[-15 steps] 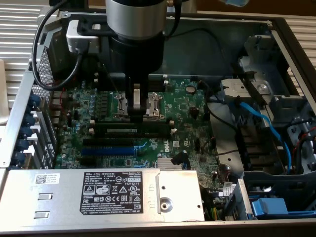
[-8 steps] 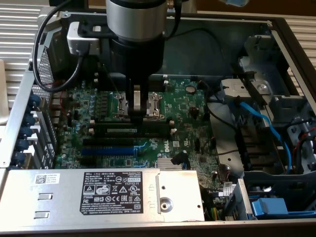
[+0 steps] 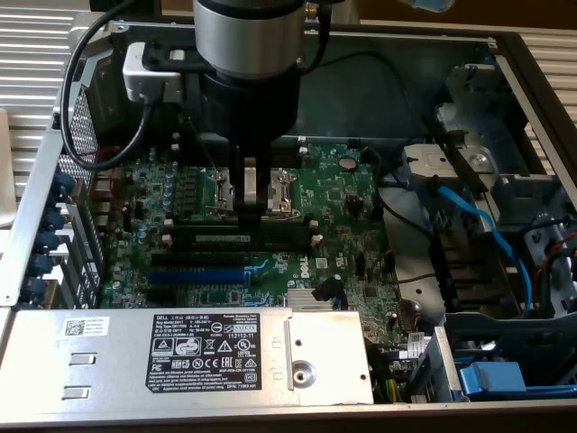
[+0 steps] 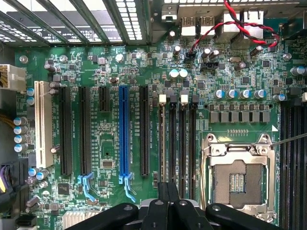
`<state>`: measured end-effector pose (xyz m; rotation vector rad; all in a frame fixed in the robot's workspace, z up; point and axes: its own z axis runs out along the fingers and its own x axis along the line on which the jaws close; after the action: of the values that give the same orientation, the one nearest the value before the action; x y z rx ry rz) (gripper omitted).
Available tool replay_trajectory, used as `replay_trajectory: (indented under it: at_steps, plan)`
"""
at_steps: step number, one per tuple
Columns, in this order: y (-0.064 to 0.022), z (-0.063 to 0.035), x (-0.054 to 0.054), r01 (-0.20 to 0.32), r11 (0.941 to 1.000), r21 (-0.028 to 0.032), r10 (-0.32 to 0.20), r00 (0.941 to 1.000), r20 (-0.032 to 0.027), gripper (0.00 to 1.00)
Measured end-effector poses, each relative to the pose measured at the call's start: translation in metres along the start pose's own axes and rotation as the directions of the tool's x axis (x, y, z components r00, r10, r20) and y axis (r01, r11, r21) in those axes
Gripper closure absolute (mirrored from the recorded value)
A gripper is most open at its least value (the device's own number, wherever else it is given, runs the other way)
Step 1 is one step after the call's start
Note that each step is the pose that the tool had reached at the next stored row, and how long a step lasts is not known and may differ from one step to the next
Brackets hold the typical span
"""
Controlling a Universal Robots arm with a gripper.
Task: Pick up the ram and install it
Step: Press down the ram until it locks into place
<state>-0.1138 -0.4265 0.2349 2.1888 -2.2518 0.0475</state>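
Ram (image 3: 216,237): long green stick with a pale label strip whose print is too small to read, lying along a black memory slot (image 3: 270,245) near the middle of the motherboard (image 3: 352,207), between the CPU socket (image 4: 238,179) and the blue slot (image 3: 194,273). Gripper (image 3: 250,212): directly above the ram's middle, fingers (image 4: 168,191) pressed together, tips at the stick's upper edge; contact cannot be told. Motherboard: white "DELL" (image 3: 326,260) printed beside the slots. Power supply (image 3: 108,361): grey box along the open computer case's (image 3: 532,81) near edge, black label (image 3: 215,347) headed "DELL", remaining print illegible.
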Motion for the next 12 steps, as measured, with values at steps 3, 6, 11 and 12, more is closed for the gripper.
replay_trajectory:
  at_steps: [3, 6, 11, 12]
  plan:
    - [0.0, 0.0007, 0.0, 0.0, 1.0, 0.0001, 0.0, 1.0, 0.0002, 0.9]
    - [0.0001, 0.0026, -0.0001, 0.0, 1.0, 0.0001, 0.0, 1.0, 0.0001, 0.9]
    - [0.0001, 0.0033, 0.0, 0.0, 1.0, -0.0001, 0.0, 1.0, -0.0001, 0.9]
    - [0.0001, 0.0034, 0.0, 0.0, 1.0, -0.0001, 0.0, 1.0, -0.0002, 0.9]
